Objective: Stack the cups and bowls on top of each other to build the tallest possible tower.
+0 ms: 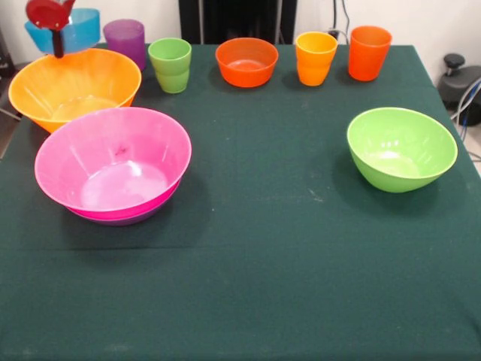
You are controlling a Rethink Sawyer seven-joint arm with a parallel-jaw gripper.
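A red gripper point(54, 34) shows at the top left, right against the rim of the small blue bowl point(79, 31); it holds the bowl. Just in front sits the large yellow bowl point(75, 86). The pink bowl point(113, 162) is nested in a purple bowl point(120, 219), of which only a thin edge shows beneath. Along the far edge stand the purple cup point(125, 41), the light green cup point(170, 64), the small orange bowl point(246, 62), the yellow-orange cup point(316, 58) and the orange cup point(370, 53). At the right, the light green bowl point(402, 148) sits alone.
A dark green cloth covers the table point(263, 286). A black device point(460, 79) with cables stands off the table's right edge.
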